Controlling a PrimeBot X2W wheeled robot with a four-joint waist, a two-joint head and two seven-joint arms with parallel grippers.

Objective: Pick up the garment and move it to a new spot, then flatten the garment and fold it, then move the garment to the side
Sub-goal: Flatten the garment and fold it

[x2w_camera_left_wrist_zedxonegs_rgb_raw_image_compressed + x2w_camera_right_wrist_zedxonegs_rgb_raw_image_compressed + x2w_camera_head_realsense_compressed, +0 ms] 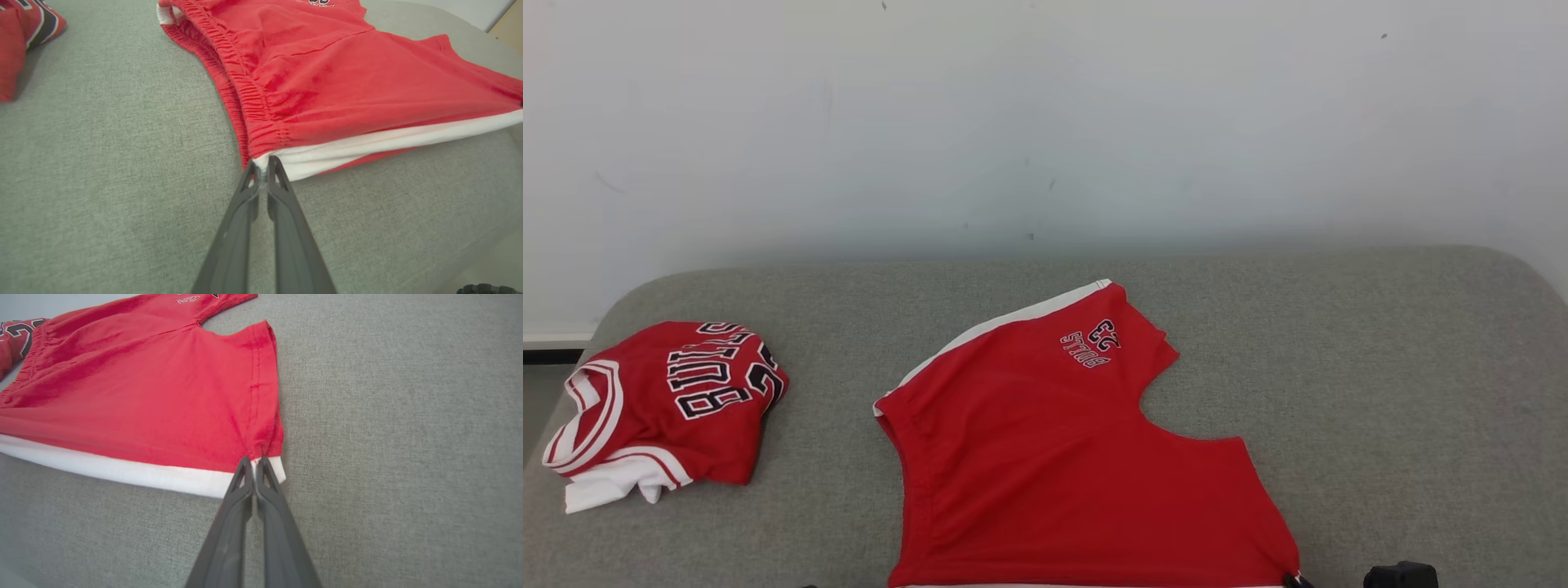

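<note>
The left gripper (263,167) and right gripper (254,463) each clenched a near corner of the shorts (1045,457); lifting evenly looked likeliest to keep the fold square.

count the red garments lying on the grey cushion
2. The red shorts lie spread at centre front, their near corners pinched by the left gripper and right gripper. A crumpled red jersey sits at the left; that bundle could hide more.
</note>
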